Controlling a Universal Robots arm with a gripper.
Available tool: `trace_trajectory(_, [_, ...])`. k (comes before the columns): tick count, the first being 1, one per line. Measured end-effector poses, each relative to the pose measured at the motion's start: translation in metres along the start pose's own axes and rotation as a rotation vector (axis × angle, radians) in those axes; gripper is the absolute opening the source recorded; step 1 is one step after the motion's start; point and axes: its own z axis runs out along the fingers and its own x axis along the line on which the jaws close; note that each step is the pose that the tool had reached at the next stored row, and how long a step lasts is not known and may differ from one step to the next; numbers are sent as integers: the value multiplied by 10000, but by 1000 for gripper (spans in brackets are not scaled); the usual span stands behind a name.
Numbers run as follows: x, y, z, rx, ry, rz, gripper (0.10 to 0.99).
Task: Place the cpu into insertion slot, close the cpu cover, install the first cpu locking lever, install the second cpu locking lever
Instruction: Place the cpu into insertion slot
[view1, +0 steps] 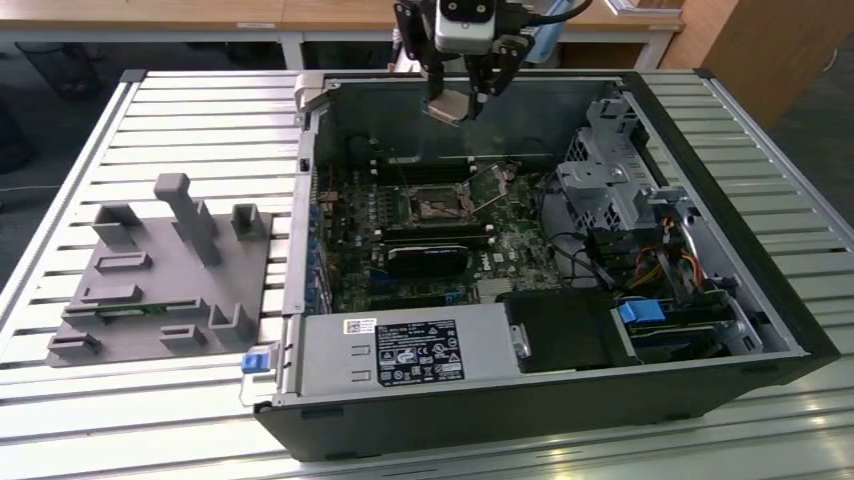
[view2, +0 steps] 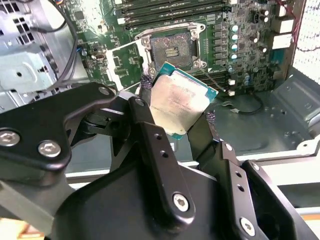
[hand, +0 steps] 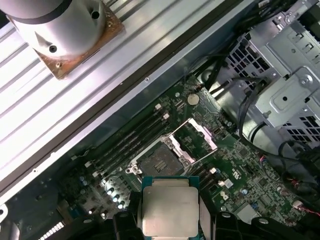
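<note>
The end effector (view2: 178, 100) partly hides 2 edges of the cpu (view2: 176, 104)

Silvery-tan cpu (view2: 181, 102), teal-edged; green circuit board (hand: 240, 170); black pincer (view2: 177, 100).

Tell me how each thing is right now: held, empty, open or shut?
gripper: shut on the cpu.
cpu: held by its edges in the air, not yet seated.
insertion slot: empty and uncovered.
cpu cover: swung open.
computer case: lying flat, side open.
</note>
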Motion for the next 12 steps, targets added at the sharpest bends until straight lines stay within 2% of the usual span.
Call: trace_trajectory(12, [5,5,12,-26,-135,1523,541])
